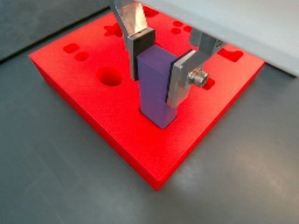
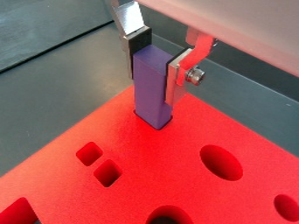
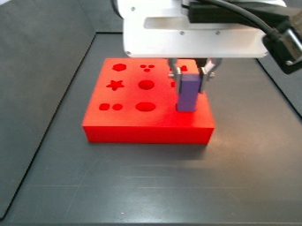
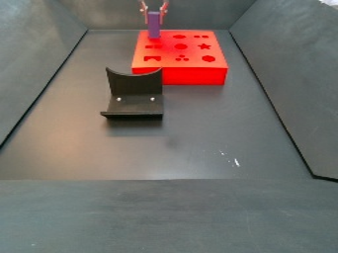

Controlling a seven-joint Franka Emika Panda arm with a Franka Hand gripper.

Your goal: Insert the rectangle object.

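Jaws point(image 1: 159, 54) pinch the rectangle object point(image 1: 156, 87) near its upper end, silver plates flat against two opposite faces, dark pads pressed on. Bar stands upright, its lower end sunk into an opening in the red block point(image 1: 100, 114), close to one edge of the block (seen the same in both wrist views; bar point(image 2: 155, 87), block point(image 2: 128, 157)). In a side view the bar point(image 3: 186, 92) rises from the block's point(image 3: 147, 128) top near one side edge. Around it: round, square and star-shaped holes, all open, none crowding the bar. Apart from the block, on the dark table point(image 4: 211, 138), stands a dark grey curved holder point(image 4: 132, 95), well clear of the jaws point(image 4: 154, 12).
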